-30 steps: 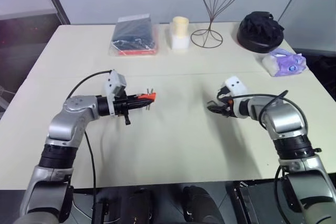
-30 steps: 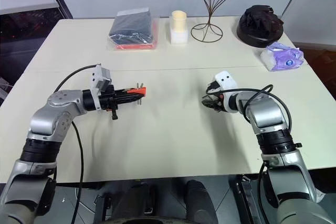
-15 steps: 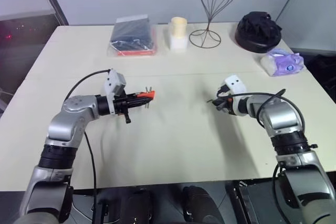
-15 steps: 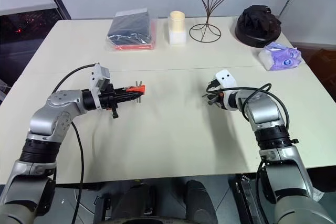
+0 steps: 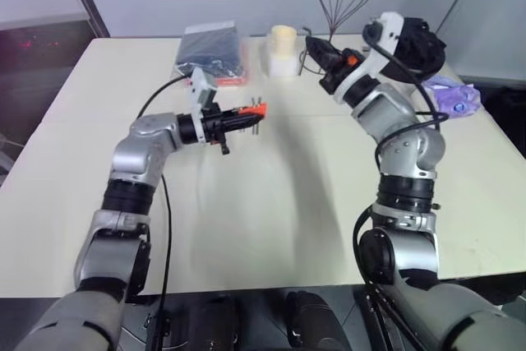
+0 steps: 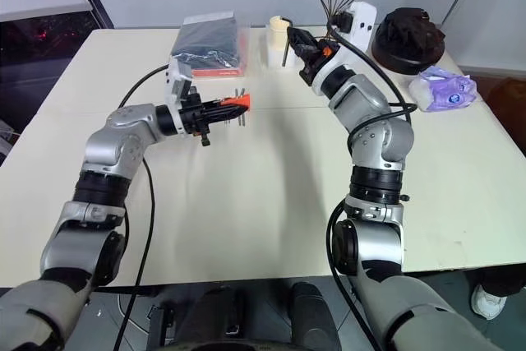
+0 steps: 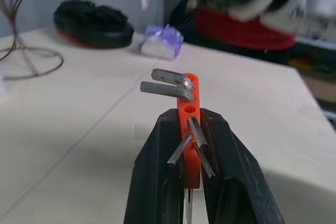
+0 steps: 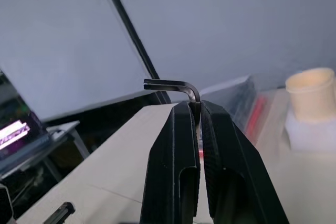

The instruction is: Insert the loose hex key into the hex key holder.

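Right wrist view: the hex key (image 8: 181,85) is pinched by its long leg in the shut right gripper (image 8: 198,109), raised well apart from the holder (image 7: 189,124). That holder is clamped in the shut left gripper (image 7: 192,129). Thin, stiff and probably slippery, the key is best gripped near its bend.

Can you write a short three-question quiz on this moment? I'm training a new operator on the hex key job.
1. True or false: the right gripper is shut on the hex key.
2. What does the left gripper hold? A) the holder B) a candle C) nothing
3. Fill in: the key's bent end sticks out past the ____.

Key: 1 true. 2 A. 3 fingertips. The key is not yet in the holder; the two grippers are apart above the table.
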Controlling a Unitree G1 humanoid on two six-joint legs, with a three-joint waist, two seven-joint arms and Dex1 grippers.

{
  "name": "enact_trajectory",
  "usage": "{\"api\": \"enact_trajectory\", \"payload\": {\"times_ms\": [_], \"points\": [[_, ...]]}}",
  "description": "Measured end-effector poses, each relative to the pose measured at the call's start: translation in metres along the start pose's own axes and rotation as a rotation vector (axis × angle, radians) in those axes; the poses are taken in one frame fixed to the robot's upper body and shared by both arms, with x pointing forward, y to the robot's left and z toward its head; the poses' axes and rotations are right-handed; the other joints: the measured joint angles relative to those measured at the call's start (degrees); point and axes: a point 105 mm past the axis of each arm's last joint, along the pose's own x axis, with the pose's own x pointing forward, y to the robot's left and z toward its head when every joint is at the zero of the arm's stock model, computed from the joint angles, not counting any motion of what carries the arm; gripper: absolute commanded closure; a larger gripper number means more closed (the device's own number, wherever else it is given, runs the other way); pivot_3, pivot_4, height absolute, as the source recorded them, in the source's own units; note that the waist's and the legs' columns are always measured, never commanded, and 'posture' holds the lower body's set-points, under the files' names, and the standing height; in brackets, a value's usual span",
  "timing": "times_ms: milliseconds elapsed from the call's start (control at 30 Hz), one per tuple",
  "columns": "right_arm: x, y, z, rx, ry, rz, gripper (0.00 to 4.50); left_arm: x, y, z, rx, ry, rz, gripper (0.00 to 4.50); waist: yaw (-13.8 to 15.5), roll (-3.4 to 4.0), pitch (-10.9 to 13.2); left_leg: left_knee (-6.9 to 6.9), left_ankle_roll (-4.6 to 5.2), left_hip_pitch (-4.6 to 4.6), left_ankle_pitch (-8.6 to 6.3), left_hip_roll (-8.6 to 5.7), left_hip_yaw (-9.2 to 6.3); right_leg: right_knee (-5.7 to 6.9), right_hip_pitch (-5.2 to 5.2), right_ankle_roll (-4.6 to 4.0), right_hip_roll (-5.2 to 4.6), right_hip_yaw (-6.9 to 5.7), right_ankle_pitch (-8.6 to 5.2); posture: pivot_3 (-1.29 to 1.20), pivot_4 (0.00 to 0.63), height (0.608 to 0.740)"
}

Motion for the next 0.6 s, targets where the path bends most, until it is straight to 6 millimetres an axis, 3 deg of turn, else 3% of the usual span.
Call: {"api": "enact_trajectory", "payload": {"times_ms": [133,600], "points": [[0.003,0.007,-0.003,0.016,-0.015,0.014,4.46,0.01,0.002,0.008,0.014,-0.019,-0.025,4.5,-0.4,0.0,0.0,-0.04,0.0,0.01,0.0,0.04,0.01,0.02,-0.04,0.0,0.05,0.01,0.0,0.0,0.15,0.74],[0.002,0.021,-0.012,0.051,-0.012,0.053,4.46,0.018,0.01,-0.003,0.026,-0.017,-0.012,4.5,-0.1,0.01,0.0,-0.03,0.0,-0.01,0.0,0.06,0.02,0.03,-0.08,0.0,0.06,0.02,0.0,0.0,0.15,0.74]]}}
